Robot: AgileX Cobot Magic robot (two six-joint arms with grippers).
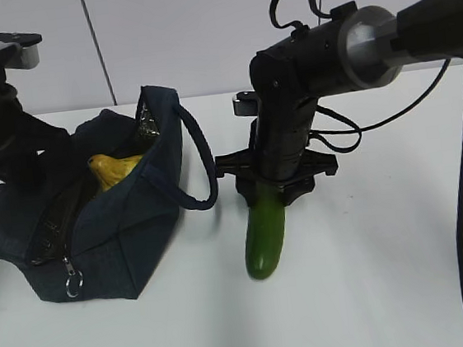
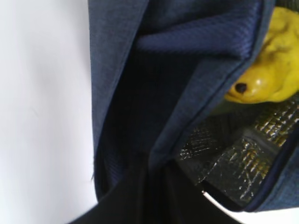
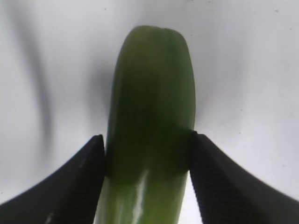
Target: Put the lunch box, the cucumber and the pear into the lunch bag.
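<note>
Exterior view: the cucumber (image 1: 265,240) is held nose-down over the white worktop (image 1: 368,292) by the right tool (image 1: 276,187), fingers (image 3: 79,182) pinched on both its sides. The pear (image 1: 113,168) is seen inside the open navy lunch bag (image 1: 106,245). Left tool is at the bag, its fingers shut.
</note>
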